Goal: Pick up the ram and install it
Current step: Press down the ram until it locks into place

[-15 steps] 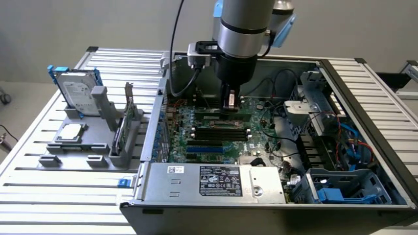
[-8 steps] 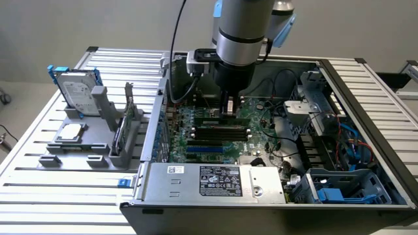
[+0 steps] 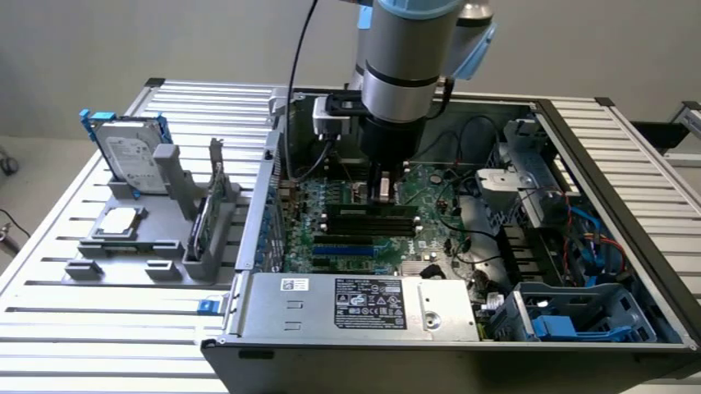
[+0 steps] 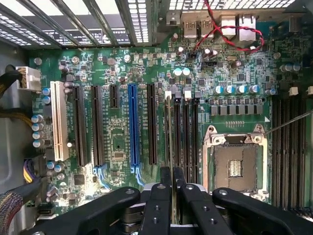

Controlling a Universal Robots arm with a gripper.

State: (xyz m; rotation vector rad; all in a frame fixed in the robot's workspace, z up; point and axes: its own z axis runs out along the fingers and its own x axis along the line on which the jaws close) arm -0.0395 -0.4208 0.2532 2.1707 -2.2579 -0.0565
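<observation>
Tool pinches the ram edge-on over memory slots, beside the open processor socket.

Exterior: high, oblique, set back from open case | Wrist: close behind gripper, facing down — shared: motherboard.

Counting one open computer case on one slatted desk, one grey rack, one hard drive, one processor chip and one grey power supply. Seeing one robot arm carrying one gripper. Tallying on the one motherboard one blue slot, one white slot, four black expansion slots, two banks of memory slots and one empty processor socket.
</observation>
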